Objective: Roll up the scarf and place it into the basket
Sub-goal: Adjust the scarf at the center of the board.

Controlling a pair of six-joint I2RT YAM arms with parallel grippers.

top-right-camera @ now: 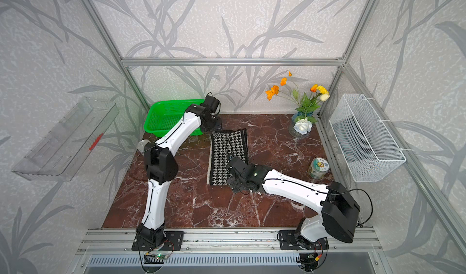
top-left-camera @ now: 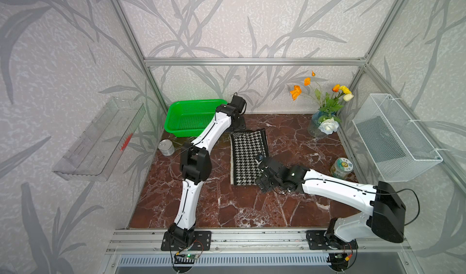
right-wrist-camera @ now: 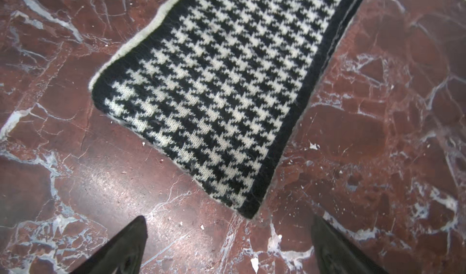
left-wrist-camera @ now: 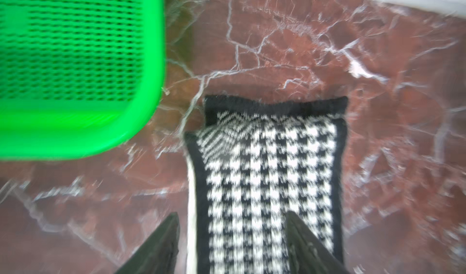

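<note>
The scarf lies folded flat in the middle of the marble table, houndstooth side up. At its far end a strip of herringbone shows, and a black-edged lower layer sticks out beyond it. The green basket stands at the back left, close to that end, with nothing in it. My left gripper hangs open over the far end, one finger past the scarf's cream edge, holding nothing. My right gripper is open over bare marble by the near right corner of the scarf.
A silver can lies at the left, in front of the basket. A green-labelled can stands at the right edge. A vase of flowers occupies the back right corner. A white wire basket and a clear tray hang on the side walls.
</note>
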